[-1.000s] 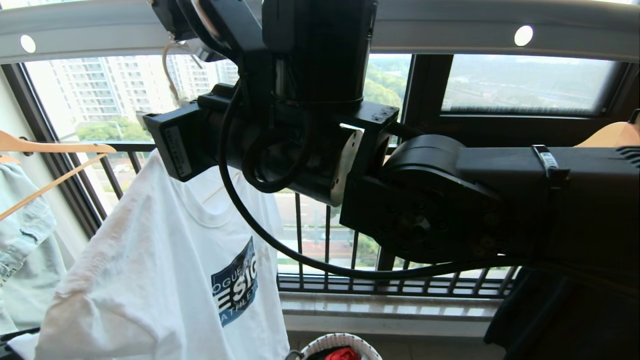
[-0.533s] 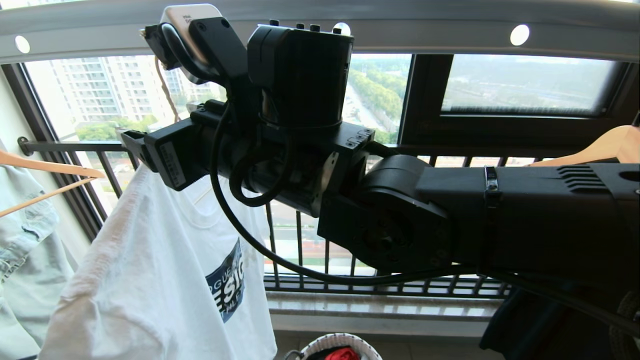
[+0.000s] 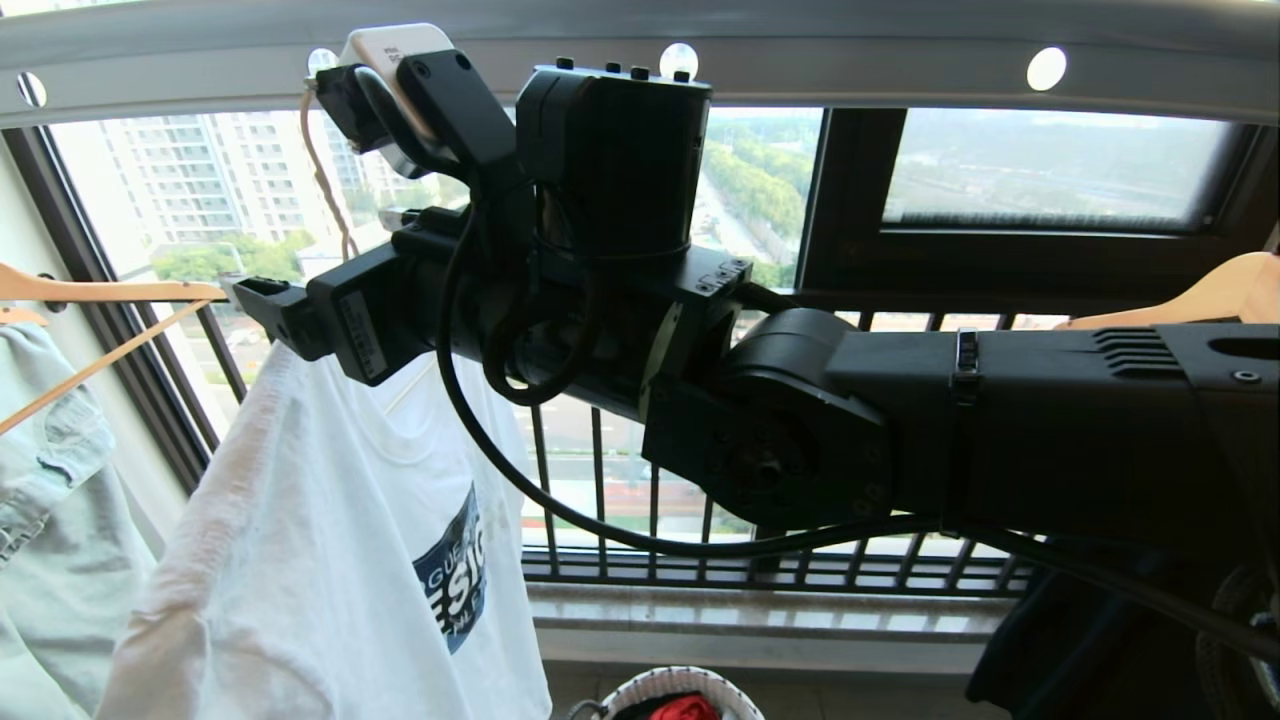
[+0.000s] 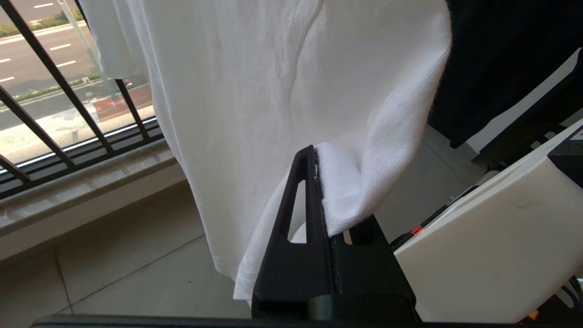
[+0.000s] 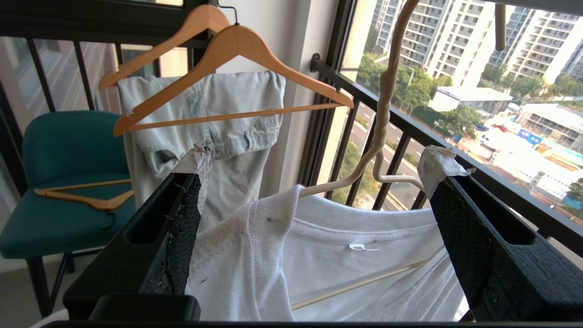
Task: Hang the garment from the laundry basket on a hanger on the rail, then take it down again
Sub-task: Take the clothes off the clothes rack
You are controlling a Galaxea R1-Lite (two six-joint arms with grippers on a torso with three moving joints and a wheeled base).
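Head view
- My right arm: reaches across from the right, its right gripper (image 3: 262,300) up near the collar of the garment (image 3: 300,560); finger spread not readable from here.
- Garment: white T-shirt hanging at the left below my right gripper, dark blue chest print facing the room.
- Hanger: the cream hook of the hanger (image 3: 322,180) rises from the collar to the rail (image 3: 900,65), beside my wrist camera.
- Rail: grey bar with round holes across the top.
- Laundry basket: the rim of the laundry basket (image 3: 655,690) shows at the bottom edge, a red cloth (image 3: 685,708) inside.
- Surroundings: wooden hanger (image 3: 110,300) with pale denim clothing (image 3: 50,520) at far left; black window guard (image 3: 760,575) behind.

Left wrist view
- My left gripper (image 4: 319,182): fingers clamped tight on a bunched fold of the garment (image 4: 273,91) near its lower edge.
- Garment: hangs down in front of the window guard (image 4: 68,100), above the tiled floor (image 4: 114,269).

Right wrist view
- My right gripper (image 5: 314,168): fingers spread wide, grasping nothing; worn white pads at both tips.
- Garment (image 5: 319,269): collar and label lie between my spread fingers, touching neither that I can confirm.
- Hanger (image 5: 382,105): the neck climbs from the collar between my fingertips; one shoulder wire shows through the cloth.
- Background: two wooden hangers (image 5: 232,64), one carrying the denim clothing (image 5: 218,123); another lies on a teal chair (image 5: 63,182).
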